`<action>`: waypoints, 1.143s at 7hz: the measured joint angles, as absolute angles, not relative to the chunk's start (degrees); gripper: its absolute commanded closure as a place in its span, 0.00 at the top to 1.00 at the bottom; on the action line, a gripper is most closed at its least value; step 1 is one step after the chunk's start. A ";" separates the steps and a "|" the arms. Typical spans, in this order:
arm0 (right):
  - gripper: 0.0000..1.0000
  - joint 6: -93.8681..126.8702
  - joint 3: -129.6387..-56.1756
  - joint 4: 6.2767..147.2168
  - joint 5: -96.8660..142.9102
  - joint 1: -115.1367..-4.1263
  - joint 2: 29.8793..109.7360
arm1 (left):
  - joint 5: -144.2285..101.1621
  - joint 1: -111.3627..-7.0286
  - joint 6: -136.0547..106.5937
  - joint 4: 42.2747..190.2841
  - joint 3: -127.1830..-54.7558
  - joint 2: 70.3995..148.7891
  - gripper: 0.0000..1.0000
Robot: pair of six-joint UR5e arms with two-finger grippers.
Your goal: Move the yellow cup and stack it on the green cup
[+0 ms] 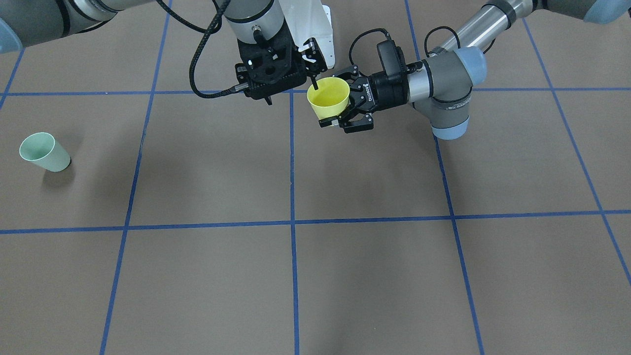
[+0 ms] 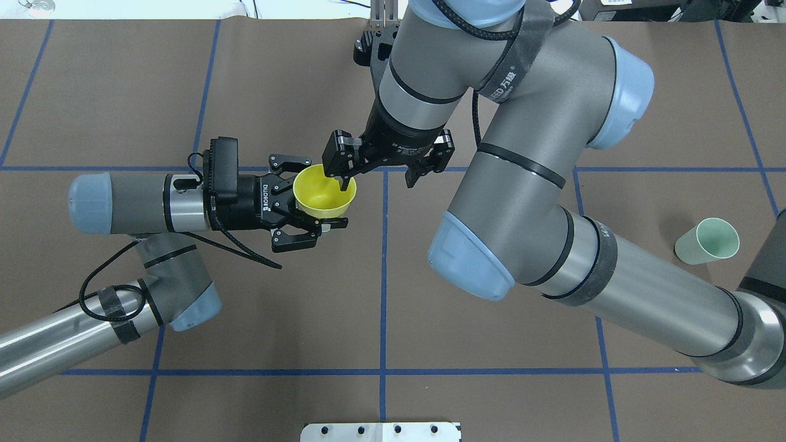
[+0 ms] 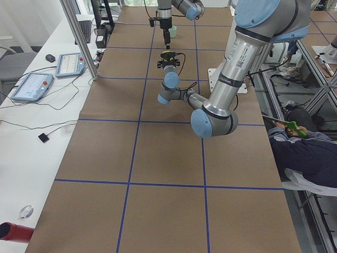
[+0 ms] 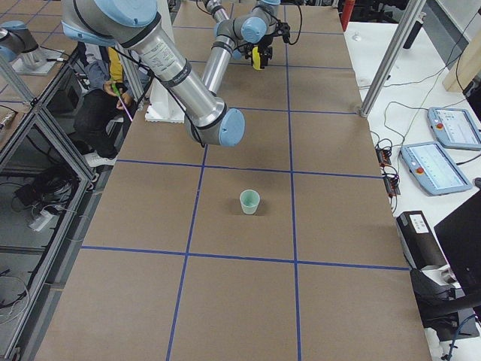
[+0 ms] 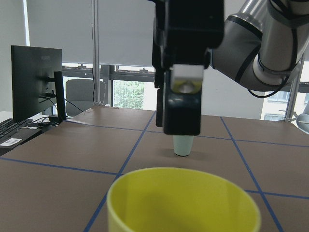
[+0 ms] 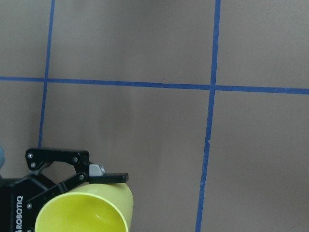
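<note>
A brown paper-covered desk (image 2: 276, 307) is marked into large squares by blue tape lines (image 2: 384, 276). In the overhead view its far edge runs along the top, well behind the left arm.

On the left, the left end effector (image 2: 319, 195) lies level above the desk. Its black fingers (image 2: 301, 236) are clamped on the sides of the small bright yellow plastic tapered cup (image 2: 324, 190). This cup is held upright in the air near the desk's middle, over a crossing of tape lines.

The right end effector (image 2: 377, 178) points down from above with its jaws spread wide. One fingertip hovers just above the yellow cup at its far rim, and nothing is in the cup. The other fingertip hangs outside, apart from the cup.

Far to the right, the small pale mint-green plastic tapered cup (image 2: 706, 241) stands upright on the desk. Bare squares lie around it, its mouth faces up, and only its plain inner wall shows.
</note>
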State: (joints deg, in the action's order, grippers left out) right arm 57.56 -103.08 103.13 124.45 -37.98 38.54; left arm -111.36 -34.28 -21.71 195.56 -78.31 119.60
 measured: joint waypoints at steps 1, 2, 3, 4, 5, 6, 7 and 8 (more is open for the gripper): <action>0.97 57.58 -103.01 102.90 124.29 -37.49 38.55 | -111.34 -34.28 -21.71 195.56 -78.31 119.62 0.11; 0.93 57.64 -102.93 102.23 124.09 -37.08 38.68 | -111.32 -34.28 -21.71 195.58 -78.31 119.62 0.11; 0.86 57.71 -102.83 101.13 123.48 -36.48 38.88 | -111.23 -34.28 -21.71 195.64 -78.31 119.62 0.11; 0.80 57.81 -102.68 100.48 122.72 -35.89 38.94 | -111.02 -34.20 -21.71 195.71 -78.31 119.62 0.11; 0.76 58.00 -102.54 100.17 122.30 -35.52 38.94 | -110.85 -34.10 -21.71 195.77 -78.31 119.62 0.11; 0.72 58.13 -102.35 100.01 122.16 -35.34 38.94 | -110.78 -34.02 -21.71 195.82 -78.33 119.62 0.11; 0.70 58.26 -101.84 99.50 122.11 -35.28 38.93 | -110.75 -33.94 -21.71 195.87 -78.37 119.61 0.11; 0.66 58.39 -101.08 98.62 122.09 -35.27 38.88 | -110.75 -33.80 -21.71 195.92 -78.38 119.57 0.11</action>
State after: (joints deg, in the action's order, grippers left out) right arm 58.39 -101.08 98.62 122.09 -35.27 38.88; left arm -110.75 -33.80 -21.71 195.92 -78.38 119.57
